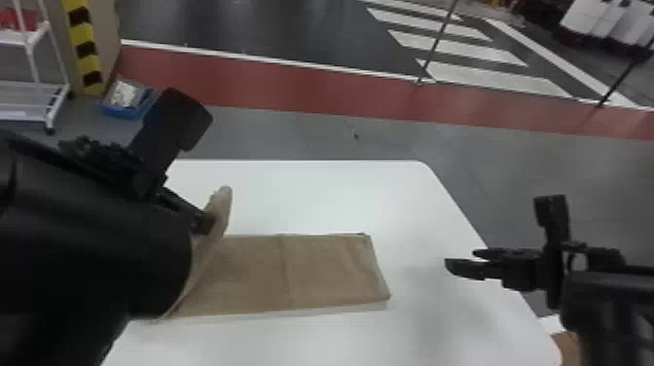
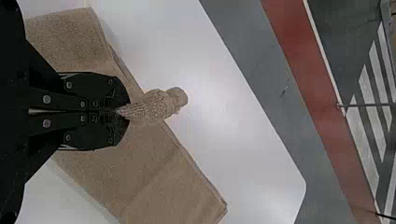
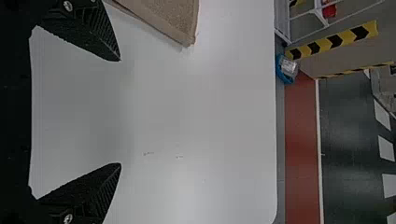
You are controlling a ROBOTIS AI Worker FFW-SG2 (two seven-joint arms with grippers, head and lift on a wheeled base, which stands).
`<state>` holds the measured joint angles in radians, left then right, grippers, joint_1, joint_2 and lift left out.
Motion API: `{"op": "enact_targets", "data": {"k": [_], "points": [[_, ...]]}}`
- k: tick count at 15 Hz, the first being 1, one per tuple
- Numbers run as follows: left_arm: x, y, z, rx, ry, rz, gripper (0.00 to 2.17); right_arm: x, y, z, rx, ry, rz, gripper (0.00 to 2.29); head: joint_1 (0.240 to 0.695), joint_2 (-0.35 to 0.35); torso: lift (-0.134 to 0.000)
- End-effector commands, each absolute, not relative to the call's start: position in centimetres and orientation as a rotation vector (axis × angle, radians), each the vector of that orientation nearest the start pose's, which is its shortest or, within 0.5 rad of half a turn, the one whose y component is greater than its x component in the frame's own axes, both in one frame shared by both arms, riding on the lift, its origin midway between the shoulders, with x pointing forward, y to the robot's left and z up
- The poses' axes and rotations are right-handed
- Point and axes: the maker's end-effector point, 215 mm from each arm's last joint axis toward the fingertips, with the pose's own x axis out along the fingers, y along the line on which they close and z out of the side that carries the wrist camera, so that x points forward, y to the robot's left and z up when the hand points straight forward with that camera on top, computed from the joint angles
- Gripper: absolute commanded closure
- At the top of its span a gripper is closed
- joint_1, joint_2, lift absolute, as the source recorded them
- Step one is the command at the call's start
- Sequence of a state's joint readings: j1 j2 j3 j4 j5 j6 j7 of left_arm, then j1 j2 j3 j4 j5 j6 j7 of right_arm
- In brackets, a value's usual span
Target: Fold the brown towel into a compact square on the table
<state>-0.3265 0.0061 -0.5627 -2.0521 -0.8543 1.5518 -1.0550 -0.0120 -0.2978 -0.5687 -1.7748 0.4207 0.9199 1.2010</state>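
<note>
The right gripper's black fingers point(image 3: 91, 35) (ridged on their inner faces) stand wide apart over the white table point(image 3: 201, 121). A corner of the brown towel point(image 3: 173, 16) lies on the tabletop near one fingertip, not touching it. Beyond the table's edge are a blue bin point(image 3: 283, 70) and a red floor band point(image 3: 301, 149).

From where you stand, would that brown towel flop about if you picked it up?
Probably floppy: the brown towel bends up at the left tool, while the rest lies flat. Its nubby surface suggests it shouldn't slip easily. Being folded in layers, it might come open if lifted by one layer.
</note>
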Motion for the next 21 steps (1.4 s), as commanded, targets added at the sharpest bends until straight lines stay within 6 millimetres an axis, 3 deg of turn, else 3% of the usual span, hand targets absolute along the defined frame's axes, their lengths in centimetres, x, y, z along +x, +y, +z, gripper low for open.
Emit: {"op": "enact_targets", "data": {"k": [1, 6, 10, 11, 12, 13, 14, 18, 21], "points": [[49.0, 2.3, -31.5, 0.321, 0.774, -0.628, 2.14, 44.2, -48.6, -40.4, 0.034, 0.764, 0.255, 0.08, 0.695, -0.35, -0.124], [50.5, 1.7, -28.9, 0.349, 0.711, -0.615, 2.14, 44.2, -48.7, -40.4, 0.031, 0.766, 0.252, 0.08, 0.695, -0.35, -0.124], [49.8, 0.3, -30.0, 0.369, 0.723, -0.636, 2.14, 44.5, -48.3, -40.4, 0.029, 0.767, 0.258, 0.08, 0.695, -0.35, -0.124], [49.4, -0.1, -30.6, 0.367, 0.734, -0.65, 1.91, 44.5, -48.1, -40.5, 0.029, 0.77, 0.26, 0.08, 0.695, -0.35, -0.124], [48.8, -0.5, -31.2, 0.366, 0.744, -0.663, 1.3, 44.5, -48.1, -40.5, 0.026, 0.769, 0.26, 0.08, 0.695, -0.35, -0.124], [48.0, -1.1, -32.2, 0.372, 0.758, -0.676, 0.2, 44.5, -48.2, -40.7, 0.025, 0.772, 0.26, 0.08, 0.695, -0.35, -0.124], [47.4, -1.3, -32.9, 0.38, 0.768, -0.678, 0.0, 44.5, -48.2, -40.7, 0.026, 0.773, 0.259, 0.08, 0.695, -0.35, -0.124], [46.6, -1.9, -33.9, 0.419, 0.767, -0.662, 0.03, 44.7, -47.7, -40.7, 0.027, 0.771, 0.267, 0.08, 0.695, -0.35, -0.124], [47.0, -1.2, -33.9, 0.42, 0.761, -0.63, 0.03, 44.4, -47.8, -40.7, 0.033, 0.773, 0.264, 0.08, 0.695, -0.35, -0.124]]}}
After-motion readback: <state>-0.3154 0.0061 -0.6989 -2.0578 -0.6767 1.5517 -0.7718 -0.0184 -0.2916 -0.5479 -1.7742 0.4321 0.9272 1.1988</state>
